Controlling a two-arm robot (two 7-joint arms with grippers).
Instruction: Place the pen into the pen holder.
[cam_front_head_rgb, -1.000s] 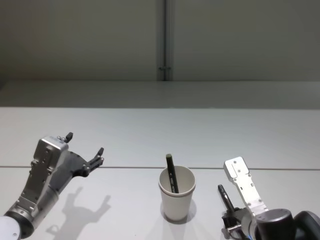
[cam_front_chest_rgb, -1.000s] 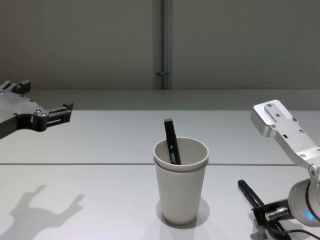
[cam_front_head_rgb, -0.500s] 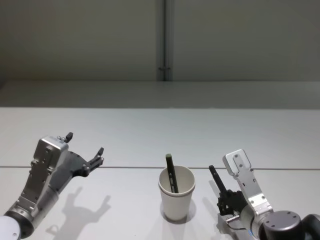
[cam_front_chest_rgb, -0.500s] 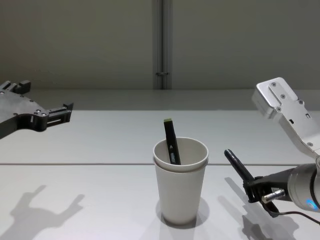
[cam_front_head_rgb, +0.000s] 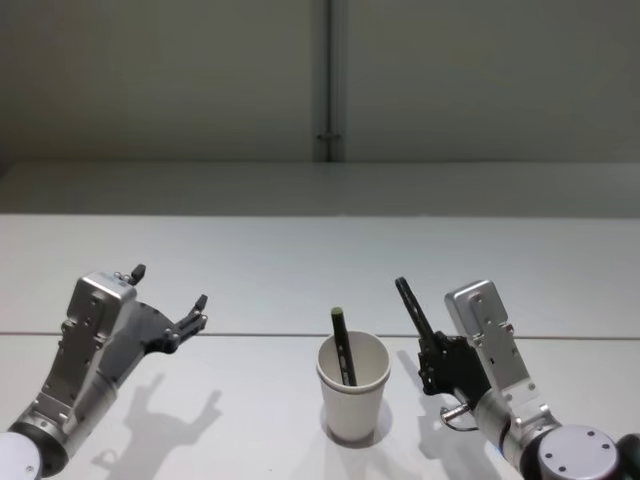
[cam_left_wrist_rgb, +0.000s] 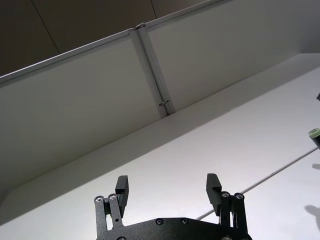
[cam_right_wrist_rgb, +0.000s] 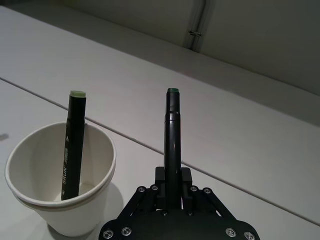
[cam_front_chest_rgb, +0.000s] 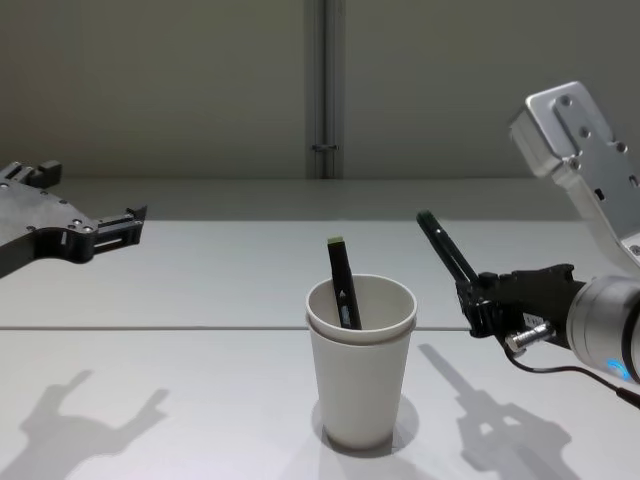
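The pen holder stands on the white surface and already has one dark pen with a pale cap leaning inside it. To its right, the right gripper is clamped on the lower end of a second pen, black with a green tip, held off the surface and tilted with its free end up and toward the pen holder. Well to the holder's left, the left gripper hovers idle, its fingers spread and holding nothing. By my reading, the pickup is done; what remains is carrying the pen over the rim, lowering it in and letting go.
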